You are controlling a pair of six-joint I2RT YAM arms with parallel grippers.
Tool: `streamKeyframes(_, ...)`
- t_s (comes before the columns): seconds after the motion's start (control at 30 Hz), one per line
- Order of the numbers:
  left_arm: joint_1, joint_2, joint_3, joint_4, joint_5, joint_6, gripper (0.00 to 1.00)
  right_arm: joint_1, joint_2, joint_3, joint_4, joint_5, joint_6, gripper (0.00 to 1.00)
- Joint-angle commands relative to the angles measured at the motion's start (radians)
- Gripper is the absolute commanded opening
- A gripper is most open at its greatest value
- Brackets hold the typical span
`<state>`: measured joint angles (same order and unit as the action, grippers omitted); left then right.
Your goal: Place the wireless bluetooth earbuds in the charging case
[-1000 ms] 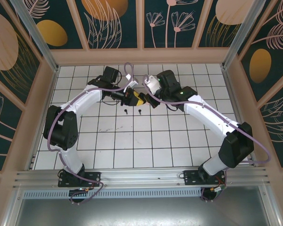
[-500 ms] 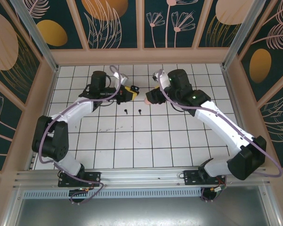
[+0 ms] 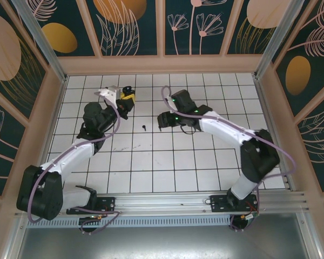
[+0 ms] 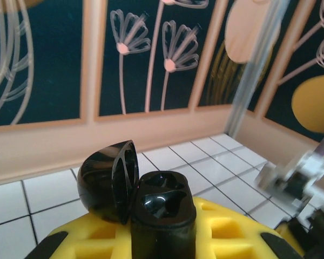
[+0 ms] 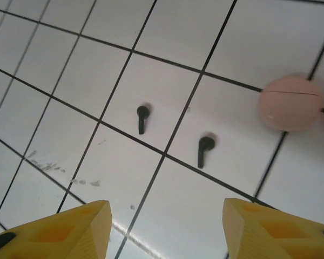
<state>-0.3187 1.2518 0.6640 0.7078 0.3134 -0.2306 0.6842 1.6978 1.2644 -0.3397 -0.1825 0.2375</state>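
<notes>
My left gripper (image 3: 125, 99) is shut on a black charging case (image 4: 162, 213), held above the tiles at the back left. The case's lid (image 4: 105, 181) hangs open to the left and both wells look empty. In the right wrist view two black earbuds lie on the white tiles, one (image 5: 142, 117) to the left and one (image 5: 204, 150) to the right, apart from each other. My right gripper (image 5: 167, 229) hovers over them, open, with nothing between its yellow fingertips (image 5: 70, 232). From above, one black earbud (image 3: 144, 128) lies just left of the right gripper (image 3: 163, 120).
A closed pale pink round case (image 5: 290, 102) sits on a tile just beyond the right earbud. The wooden wall (image 4: 151, 135) runs close behind the left gripper. Open tiles (image 3: 167, 156) stretch toward the near edge.
The left arm has drawn back to the left with the black case. The right gripper has opened and moved down over the black earbuds.
</notes>
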Motion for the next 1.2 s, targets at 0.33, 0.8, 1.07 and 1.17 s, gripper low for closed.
streamKeyframes(0.33, 0.075, -0.074, -0.101, 0.243, -0.157, -0.139, 0.0, 0.111, 0.463, 0.468, -0.207, 0.167, 0.094, 0.52)
streamKeyframes(0.8, 0.11, -0.103, -0.13, 0.3, -0.16, -0.208, 0.0, 0.16, 0.672, 0.731, -0.368, 0.261, 0.106, 0.45)
streamKeyframes(1.07, 0.112, -0.109, -0.14, 0.311, -0.167, -0.213, 0.0, 0.175, 0.707, 0.76, -0.383, 0.264, 0.114, 0.42)
streamKeyframes(1.17, 0.112, -0.108, -0.142, 0.313, -0.166, -0.214, 0.0, 0.179, 0.718, 0.769, -0.387, 0.261, 0.114, 0.39)
